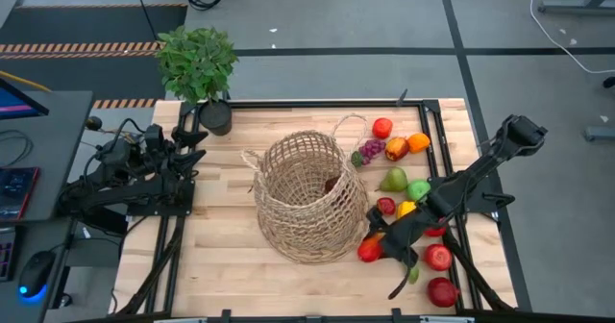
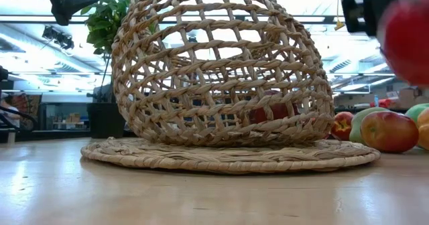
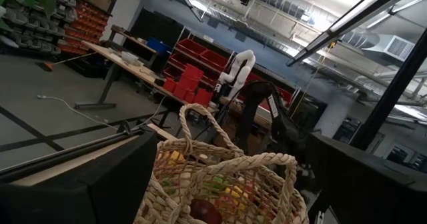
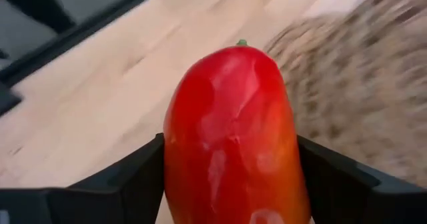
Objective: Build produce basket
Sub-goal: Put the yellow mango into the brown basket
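GRIP: my right gripper (image 4: 230, 177) is clamped on a red pepper (image 4: 233, 137), fingers (image 4: 127, 177) hugging both flanks | BASKET (image 1: 307, 196): just beyond the fingertips | LEFT gripper (image 3: 220, 204): spread wide, parked | RISK: glossy pepper could squirt out, or clip the rim | VIEWS: wrist shows the clamp; overhead shows leftover produce (image 1: 399, 179).
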Action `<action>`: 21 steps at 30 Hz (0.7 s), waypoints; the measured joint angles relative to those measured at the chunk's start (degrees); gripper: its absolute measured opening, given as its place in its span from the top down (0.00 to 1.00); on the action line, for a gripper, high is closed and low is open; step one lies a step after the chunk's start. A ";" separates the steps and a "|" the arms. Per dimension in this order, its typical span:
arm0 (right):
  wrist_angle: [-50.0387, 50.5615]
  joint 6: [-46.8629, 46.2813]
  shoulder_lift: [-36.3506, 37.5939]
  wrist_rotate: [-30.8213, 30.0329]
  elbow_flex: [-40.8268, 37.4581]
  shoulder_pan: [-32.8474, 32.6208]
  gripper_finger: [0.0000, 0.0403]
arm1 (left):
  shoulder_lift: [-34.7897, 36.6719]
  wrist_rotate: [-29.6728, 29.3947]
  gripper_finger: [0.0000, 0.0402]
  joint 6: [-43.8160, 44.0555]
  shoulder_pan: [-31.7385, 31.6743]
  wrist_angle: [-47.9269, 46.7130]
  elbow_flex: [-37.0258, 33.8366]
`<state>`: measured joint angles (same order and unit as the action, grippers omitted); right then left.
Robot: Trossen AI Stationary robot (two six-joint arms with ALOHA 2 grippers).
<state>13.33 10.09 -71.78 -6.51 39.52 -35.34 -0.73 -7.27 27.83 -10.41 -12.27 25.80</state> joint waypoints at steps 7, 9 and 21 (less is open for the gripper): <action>-0.35 -1.08 5.92 -1.71 7.90 1.90 0.26 | 0.00 -0.02 0.03 0.00 0.00 0.00 0.02; -1.99 -2.21 7.77 -3.07 11.32 2.84 0.26 | 0.01 0.00 0.03 -0.02 -0.01 0.01 0.01; -8.25 -18.49 13.25 -10.19 26.50 14.09 0.26 | 0.01 -0.01 0.03 0.00 0.00 0.00 0.00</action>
<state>5.07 -8.40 -58.52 -16.71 66.01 -21.25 -0.73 -7.28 27.83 -10.41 -12.27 25.80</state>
